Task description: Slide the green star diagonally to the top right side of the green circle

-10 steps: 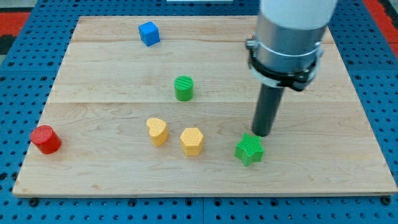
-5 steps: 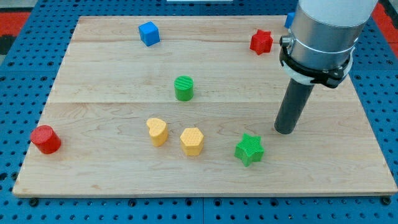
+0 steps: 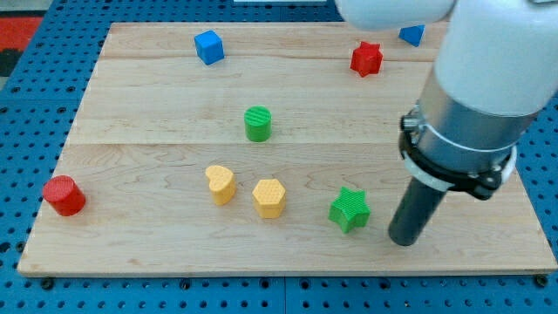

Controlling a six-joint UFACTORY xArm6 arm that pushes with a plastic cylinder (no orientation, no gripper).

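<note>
The green star (image 3: 350,209) lies on the wooden board (image 3: 157,105), low and right of the middle. The green circle (image 3: 257,123) stands near the board's middle, up and to the left of the star. My tip (image 3: 402,241) rests on the board just right of the star and slightly below it, a small gap apart from it.
A yellow heart (image 3: 220,184) and a yellow hexagon (image 3: 269,197) lie left of the star. A red cylinder (image 3: 64,195) is at the left edge. A blue cube (image 3: 208,46), a red star (image 3: 366,58) and a partly hidden blue block (image 3: 411,35) lie along the top.
My tip has moved from just above the star, out to the right, then down to the star's lower right. No block has moved.
</note>
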